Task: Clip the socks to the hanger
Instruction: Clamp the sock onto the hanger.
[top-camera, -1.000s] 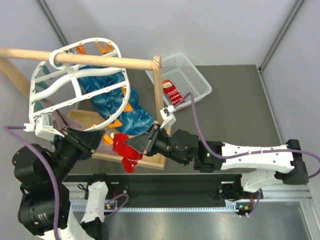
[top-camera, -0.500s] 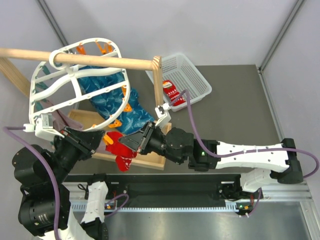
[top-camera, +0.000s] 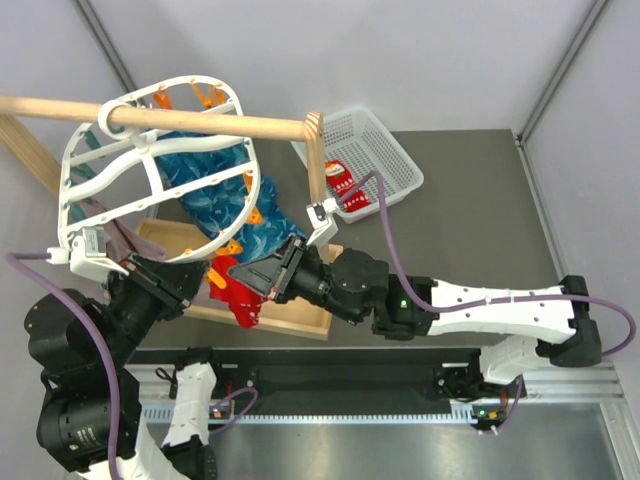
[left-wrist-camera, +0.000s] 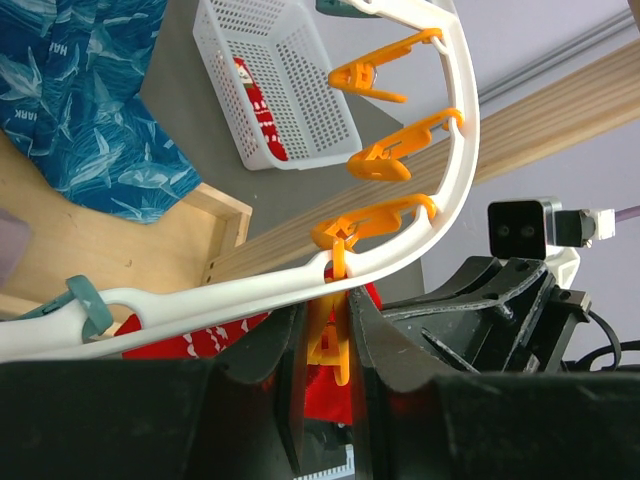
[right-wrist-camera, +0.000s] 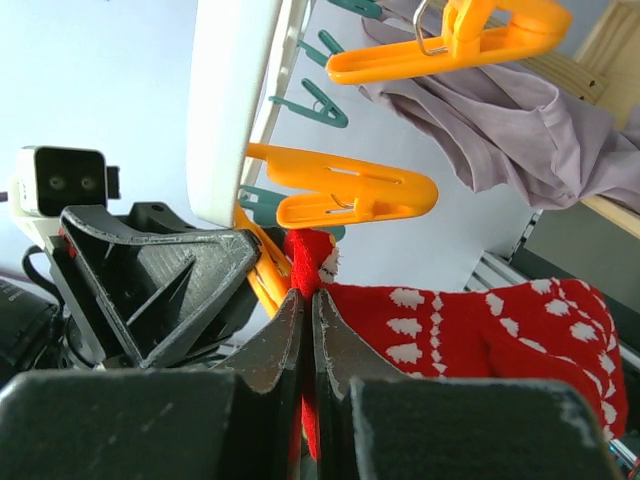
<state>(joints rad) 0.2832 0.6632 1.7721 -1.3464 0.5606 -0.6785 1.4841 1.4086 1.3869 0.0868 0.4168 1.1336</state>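
Sock looks light and floppy; best taken at its edge, where the right claw pinches it. Left claw squeezes a clip.

A dark grey bench fills the middle and right. Behind it rise plain pale grey walls, met by two slanting metal posts, one far left and one far right. A wooden rail stand occupies the left side. A silver metal strip runs along the near edge. The light is soft and even.
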